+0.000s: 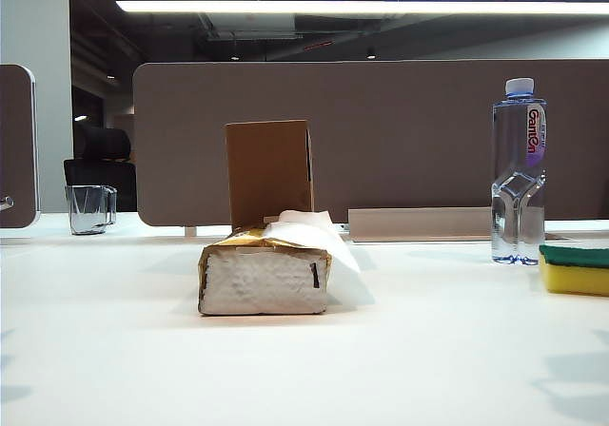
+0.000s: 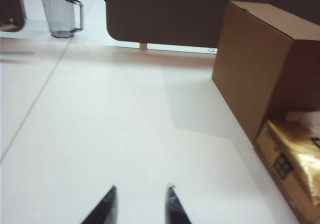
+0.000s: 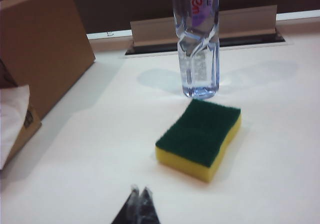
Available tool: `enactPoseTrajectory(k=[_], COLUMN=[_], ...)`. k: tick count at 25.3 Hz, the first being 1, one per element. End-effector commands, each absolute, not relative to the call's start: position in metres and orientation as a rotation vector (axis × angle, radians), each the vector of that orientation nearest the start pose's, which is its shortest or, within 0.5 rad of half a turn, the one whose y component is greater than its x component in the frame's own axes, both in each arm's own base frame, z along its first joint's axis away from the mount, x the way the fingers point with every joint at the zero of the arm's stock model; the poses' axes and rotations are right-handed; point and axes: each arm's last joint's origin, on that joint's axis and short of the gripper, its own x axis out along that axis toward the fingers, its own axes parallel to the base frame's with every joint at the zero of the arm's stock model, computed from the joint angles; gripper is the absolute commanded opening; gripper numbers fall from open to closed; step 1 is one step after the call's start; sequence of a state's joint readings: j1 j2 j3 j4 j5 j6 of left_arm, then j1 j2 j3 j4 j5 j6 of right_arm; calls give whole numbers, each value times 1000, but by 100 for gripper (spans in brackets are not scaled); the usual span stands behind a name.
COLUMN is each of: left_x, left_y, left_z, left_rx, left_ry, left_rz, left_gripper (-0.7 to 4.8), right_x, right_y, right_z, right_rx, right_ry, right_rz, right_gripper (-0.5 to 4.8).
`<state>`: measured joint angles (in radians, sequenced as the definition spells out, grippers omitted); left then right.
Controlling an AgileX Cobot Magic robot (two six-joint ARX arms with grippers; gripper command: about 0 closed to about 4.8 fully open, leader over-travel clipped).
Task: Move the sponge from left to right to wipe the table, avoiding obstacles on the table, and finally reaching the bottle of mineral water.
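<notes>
Yellow-and-green sponge [image 3: 199, 138] rests on my white table [image 1: 114, 350] at the exterior view's right edge, just beside the water bottle [image 1: 519, 169]; left gripper [image 2: 139, 204] hovers jaws apart, right gripper [image 3: 139, 199] jaws together, both empty.

Clear glass mug [image 1: 89, 208]: upright, far left of tabletop. Brown partition panel [image 1: 409, 131]: behind desk. Black office chair [image 1: 100, 164]: beyond mug.

Sponge [image 1: 575, 269] cut by exterior view's edge, bottle of mineral water [image 3: 197, 39] top cropped in right wrist view, cardboard box [image 1: 269, 171] base hidden behind tissue pack [image 1: 264, 274]
</notes>
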<state>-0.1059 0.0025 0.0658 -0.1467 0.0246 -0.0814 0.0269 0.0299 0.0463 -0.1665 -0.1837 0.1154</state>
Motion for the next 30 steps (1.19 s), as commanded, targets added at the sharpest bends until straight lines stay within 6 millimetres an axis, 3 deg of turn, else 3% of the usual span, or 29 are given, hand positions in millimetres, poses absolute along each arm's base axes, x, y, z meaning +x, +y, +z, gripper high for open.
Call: enactPoseTrajectory(k=[1,8,11,30], left_x=[95,97,97,95], left_y=[-10,-10,-10,-10], left_z=[168,157,157,148], left_rx=[-50,-21,-21,-4], left_ry=[47,85,86,181], left_rz=[-101,-100,-101,-103], left_gripper=[119,73,-4,-6], right_x=[95,96,96,97], right_y=[8,8,8,8], right_z=[158,150,148,147], right_rx=[113,81,65,32], right_ry=[158,175,182,183], right_rz=[205,207,208,198], right_gripper=[-2,-2,-2,-1])
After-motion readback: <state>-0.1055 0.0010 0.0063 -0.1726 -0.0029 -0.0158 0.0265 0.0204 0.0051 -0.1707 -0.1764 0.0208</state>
